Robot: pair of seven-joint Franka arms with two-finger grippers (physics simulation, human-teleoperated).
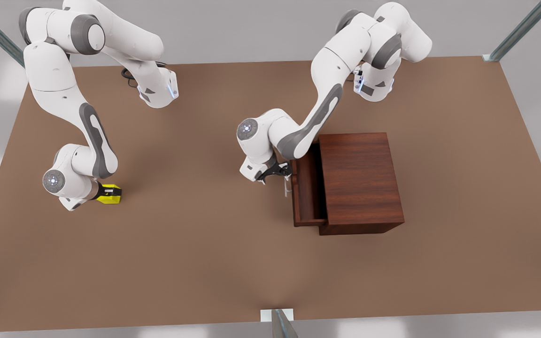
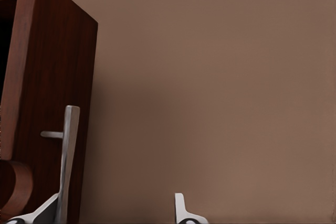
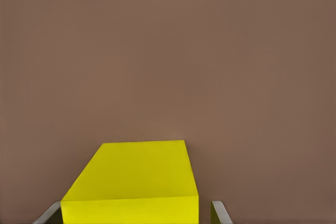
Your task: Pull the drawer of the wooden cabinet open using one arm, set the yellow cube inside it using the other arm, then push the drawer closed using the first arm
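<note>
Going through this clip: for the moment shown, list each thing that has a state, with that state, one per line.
drawer: pulled partly out of the cabinet, nothing visible inside.
wooden cabinet: upright on the table, drawer side toward the front view's left.
handle: one finger of the left pincer lies against it.
yellow cube: on the table, between the right pincer's fingers.
left pincer: open, at the handle.
right pincer: open, straddling the cube.

The setting is a simulated robot test cell, not a home or shop. A flat brown table sits inside plain grey walls, with bare metal frame struts rising at its corners. Two white arms are mounted on the table. The wooden cabinet is the sole furniture.
</note>
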